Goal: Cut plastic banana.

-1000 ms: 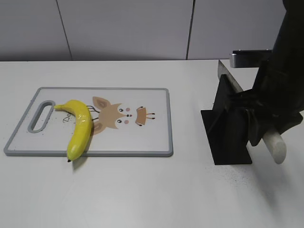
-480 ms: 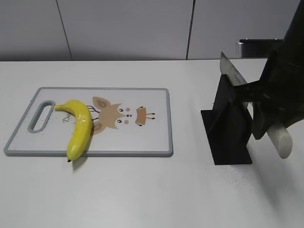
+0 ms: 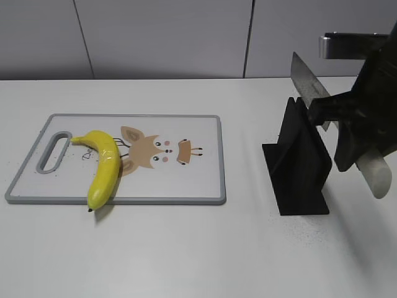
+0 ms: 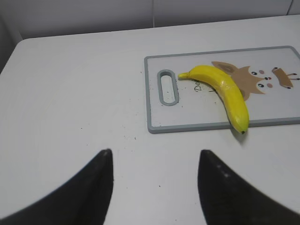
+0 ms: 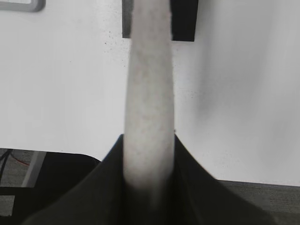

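The yellow plastic banana (image 3: pixel 103 166) lies on the left half of the cutting board (image 3: pixel 186 186), its dark tip over the front edge; it also shows in the left wrist view (image 4: pixel 225 91). My right gripper (image 3: pixel 353 139) is shut on the pale handle (image 5: pixel 149 93) of a knife (image 3: pixel 308 81), whose blade rises out of the black knife stand (image 3: pixel 299 167). My left gripper (image 4: pixel 154 159) is open and empty over bare table, in front of the board's handle end.
The cutting board (image 4: pixel 154 126) has a fox print and a handle slot (image 3: pixel 54 149) at its left end. The black stand sits right of the board. A grey wall runs behind the white table (image 3: pixel 186 248).
My right gripper has lifted the knife up and to the right, drawing the blade further out of the black stand. The banana and board have not moved.
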